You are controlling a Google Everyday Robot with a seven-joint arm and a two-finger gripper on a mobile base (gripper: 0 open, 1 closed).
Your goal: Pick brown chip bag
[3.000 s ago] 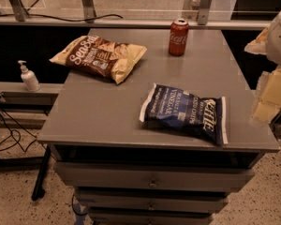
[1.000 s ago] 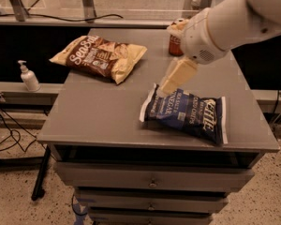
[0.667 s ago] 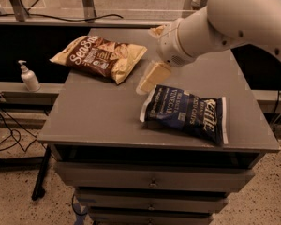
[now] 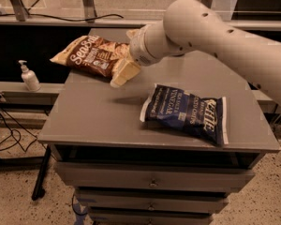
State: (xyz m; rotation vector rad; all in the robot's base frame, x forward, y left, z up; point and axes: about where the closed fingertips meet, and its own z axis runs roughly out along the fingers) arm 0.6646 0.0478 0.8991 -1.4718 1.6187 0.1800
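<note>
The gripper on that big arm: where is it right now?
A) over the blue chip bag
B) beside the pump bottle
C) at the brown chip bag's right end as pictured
C: the gripper hangs at the brown chip bag's right end, well apart from the blue chip bag.

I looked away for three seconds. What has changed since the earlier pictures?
The gripper has swung leftward from the right edge of the table, past the blue Kettle chip bag, to the right end of the brown chip bag. Nothing is visibly held. Both bags lie where they were.
</note>
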